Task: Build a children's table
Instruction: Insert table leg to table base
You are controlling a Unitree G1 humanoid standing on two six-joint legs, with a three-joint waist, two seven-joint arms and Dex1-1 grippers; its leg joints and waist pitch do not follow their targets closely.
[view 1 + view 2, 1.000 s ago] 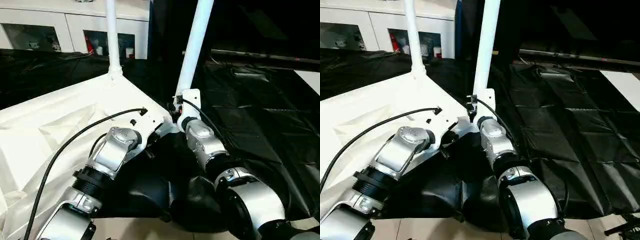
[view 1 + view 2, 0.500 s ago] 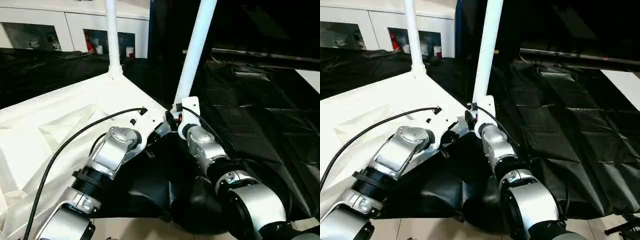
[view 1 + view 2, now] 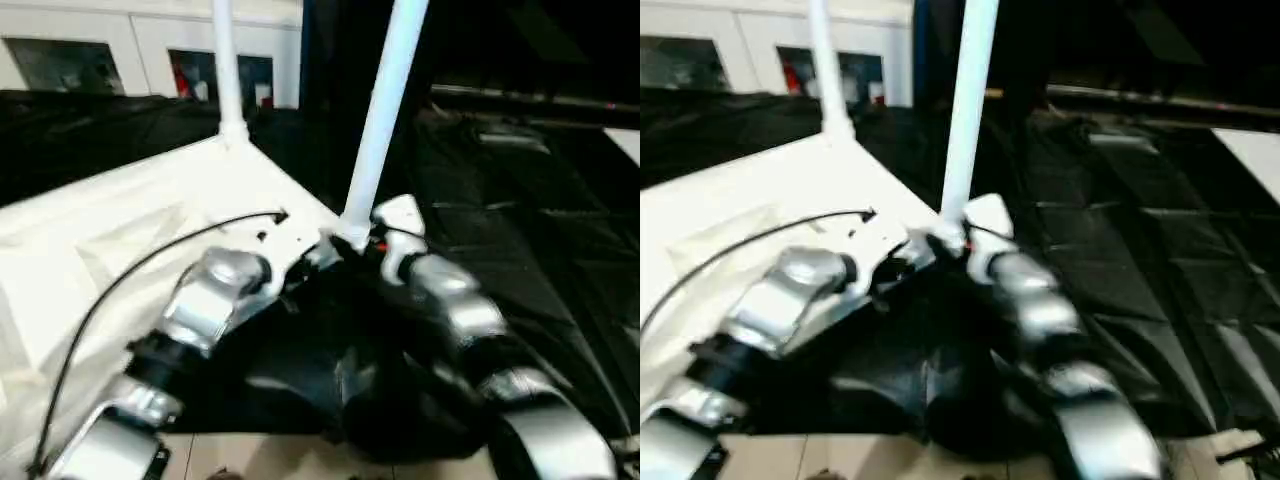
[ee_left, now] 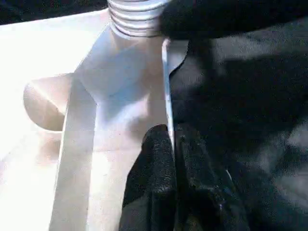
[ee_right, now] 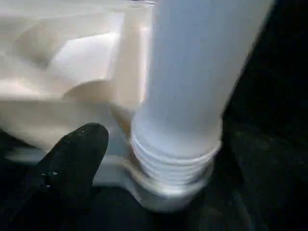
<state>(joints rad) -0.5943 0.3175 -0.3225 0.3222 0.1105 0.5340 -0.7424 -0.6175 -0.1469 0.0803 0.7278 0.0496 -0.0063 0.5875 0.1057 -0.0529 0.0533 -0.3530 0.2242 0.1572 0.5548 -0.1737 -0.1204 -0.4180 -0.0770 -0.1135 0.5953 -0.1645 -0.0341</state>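
Observation:
The children's table lies upside down: its white tabletop shows its ribbed underside. One white leg stands in the far corner socket. A second leg stands in the near corner, its threaded end at the socket. My left gripper is shut on the tabletop's thin rim just beside that corner. My right gripper sits at the second leg's base, open; one black finger stands apart from the leg.
Black sheeting covers the floor to the right and behind. A white cabinet with glass doors stands at the back left. A black cable loops over my left forearm. Pale floor shows at the near edge.
My right gripper's fingers have spread away from the near leg's base, letting it go. The head views have shifted and blurred. The left gripper keeps its hold on the rim.

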